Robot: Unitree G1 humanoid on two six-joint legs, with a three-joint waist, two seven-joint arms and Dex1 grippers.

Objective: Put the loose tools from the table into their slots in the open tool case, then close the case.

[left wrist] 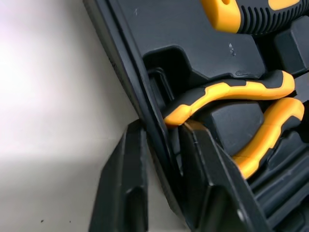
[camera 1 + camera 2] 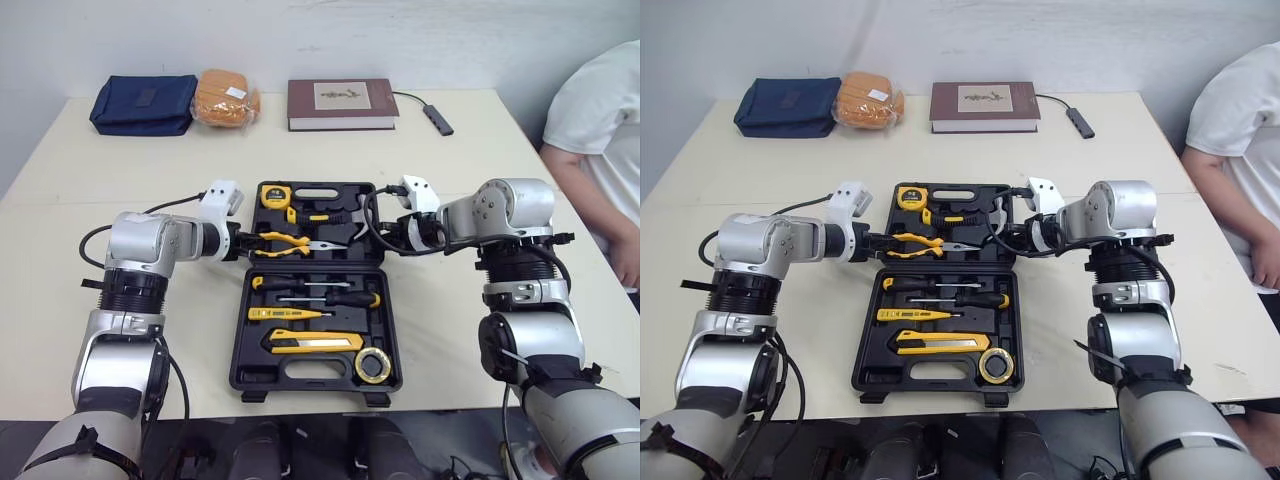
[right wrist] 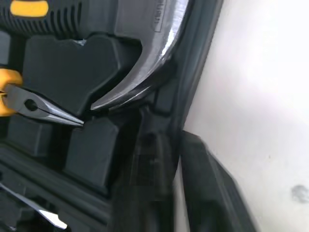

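Note:
The black tool case point(image 2: 238, 335) lies open in the middle of the table, and its far half point(image 2: 372, 190) holds a tape measure point(image 2: 274, 194), a hammer point(image 2: 330, 215) and yellow pliers point(image 2: 285, 241). Screwdrivers point(image 2: 320, 298), a utility knife point(image 2: 315, 345) and a tape roll point(image 2: 371, 365) sit in the near half. My left gripper point(image 2: 240, 243) is at the far half's left wall, with its fingers point(image 1: 120, 193) closed across the rim by the pliers handle point(image 1: 231, 92). My right gripper point(image 2: 385, 232) clamps the right wall beside the hammer claw point(image 3: 145, 82).
Along the table's far edge lie a blue pouch point(image 2: 143, 104), an orange bundle point(image 2: 226, 98), a brown book point(image 2: 342, 103) and a cabled adapter point(image 2: 438, 120). A person in white point(image 2: 600, 130) sits at the right side.

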